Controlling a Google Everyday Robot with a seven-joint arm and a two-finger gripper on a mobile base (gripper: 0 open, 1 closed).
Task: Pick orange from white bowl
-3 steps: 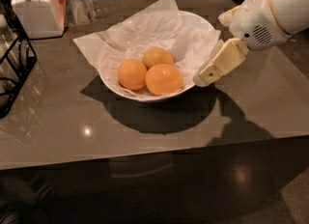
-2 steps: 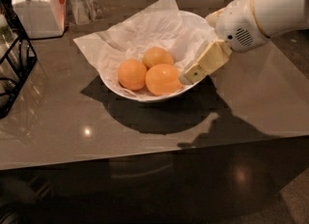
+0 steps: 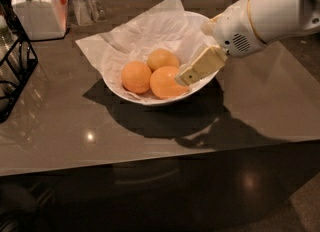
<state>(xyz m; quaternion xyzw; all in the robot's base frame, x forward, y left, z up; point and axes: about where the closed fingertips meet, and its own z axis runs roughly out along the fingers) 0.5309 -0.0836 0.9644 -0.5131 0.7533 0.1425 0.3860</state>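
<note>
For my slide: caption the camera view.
Robot gripper over the white bowl, tip beside the largest orange of three.

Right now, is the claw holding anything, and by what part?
No: the claw is at the right side of the orange, which rests in the bowl.

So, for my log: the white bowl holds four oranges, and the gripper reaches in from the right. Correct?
No: the camera view shows three in the white bowl: the orange, a smaller round orange, a yellowish orange. The gripper reaches in from the right.
</note>
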